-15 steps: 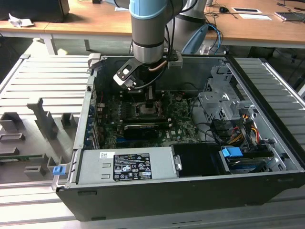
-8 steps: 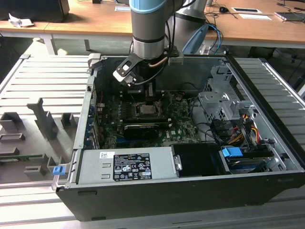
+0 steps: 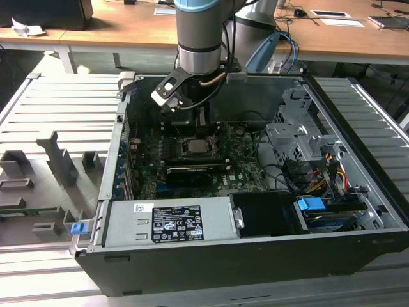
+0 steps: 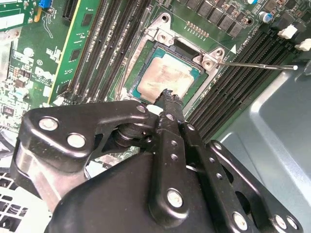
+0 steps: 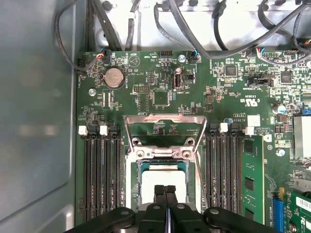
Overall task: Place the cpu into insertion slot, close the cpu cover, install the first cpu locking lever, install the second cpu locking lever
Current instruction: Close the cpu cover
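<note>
cpu (image 5: 165,175): seated flat in the slot (image 5: 133,179), pale metal face up. It sits square within the rim in both wrist views; second wrist view gives the cpu (image 4: 167,75) inside the slot (image 4: 130,82).

Cover (image 5: 165,118): swung open, standing clear of the slot on the side away from the gripper. Green board (image 5: 160,73) is visible through its cut-out.

Lever (image 4: 257,66): thin rod sticking out from one slot corner, raised off the board and not latched.

Gripper (image 5: 165,187): fingers pressed together, nothing between them. Tips hang over the near edge of the cpu; in the second wrist view the gripper (image 4: 170,96) reaches that edge, contact or a small gap not resolvable.

Memory slots (image 5: 99,174): long black rows flank the slot on both sides.

Exterior view: arm (image 3: 199,38) comes down into the open case (image 3: 255,256). The gripper (image 3: 201,120) is low over the board, just above the slot (image 3: 195,148).
</note>
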Controlling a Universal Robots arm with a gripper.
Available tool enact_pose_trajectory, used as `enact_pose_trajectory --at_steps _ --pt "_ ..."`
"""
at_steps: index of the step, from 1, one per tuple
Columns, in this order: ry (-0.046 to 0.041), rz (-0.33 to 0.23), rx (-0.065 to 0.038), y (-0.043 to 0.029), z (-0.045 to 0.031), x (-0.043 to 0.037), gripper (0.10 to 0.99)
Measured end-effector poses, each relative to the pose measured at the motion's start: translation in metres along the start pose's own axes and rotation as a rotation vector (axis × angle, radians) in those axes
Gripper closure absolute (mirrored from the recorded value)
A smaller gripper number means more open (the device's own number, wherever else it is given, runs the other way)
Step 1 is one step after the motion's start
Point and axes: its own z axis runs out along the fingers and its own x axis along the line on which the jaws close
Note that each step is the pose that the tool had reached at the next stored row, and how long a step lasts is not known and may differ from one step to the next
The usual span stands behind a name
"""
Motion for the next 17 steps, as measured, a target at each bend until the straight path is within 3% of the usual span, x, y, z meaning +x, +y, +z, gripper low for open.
enact_pose_trajectory --at_steps 17 --pt "0.0000 0.000 0.000 0.0009 -0.0119 0.0002 0.980"
